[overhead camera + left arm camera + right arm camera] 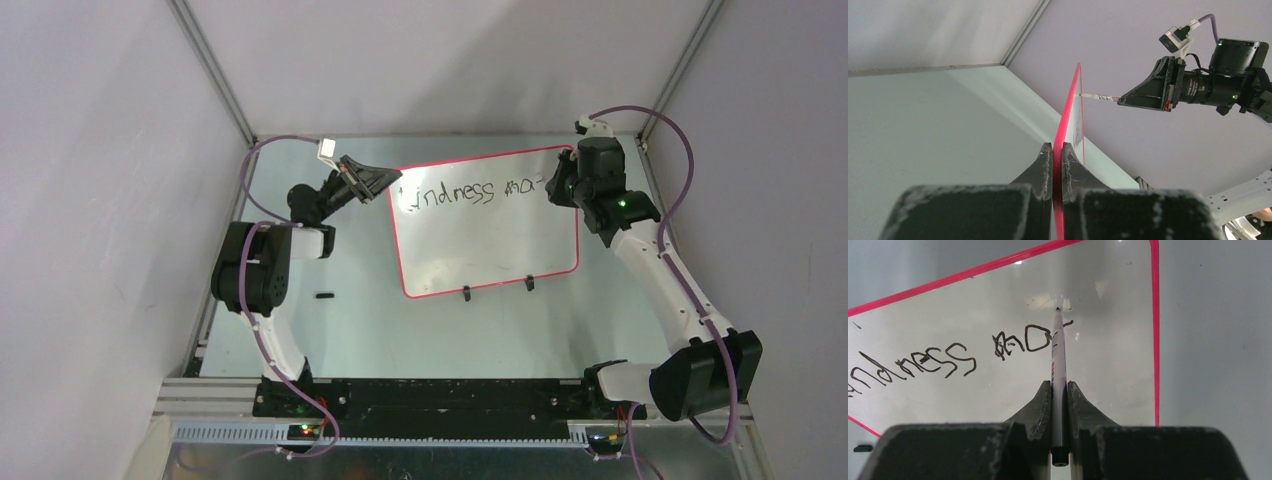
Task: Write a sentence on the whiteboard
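Note:
The whiteboard (480, 250) stands tilted on the table, white with a red-pink rim. My left gripper (385, 182) is shut on its left edge; the left wrist view shows the red rim (1071, 97) pinched between the jaws of that gripper (1058, 146). My right gripper (557, 186) is shut on a white marker (1058, 350), whose tip touches the board (1113, 370) near its upper right. The sentence (948, 360) reads "indness ma" in black strokes, followed by a short dash at the tip; its first letter (405, 197) is hard to make out in the top view.
Two black clip feet (466, 293) (530, 283) hold the board's lower edge. A small black cap (323, 295) lies on the table left of the board, below it. Grey enclosure walls and metal posts close in behind and on both sides.

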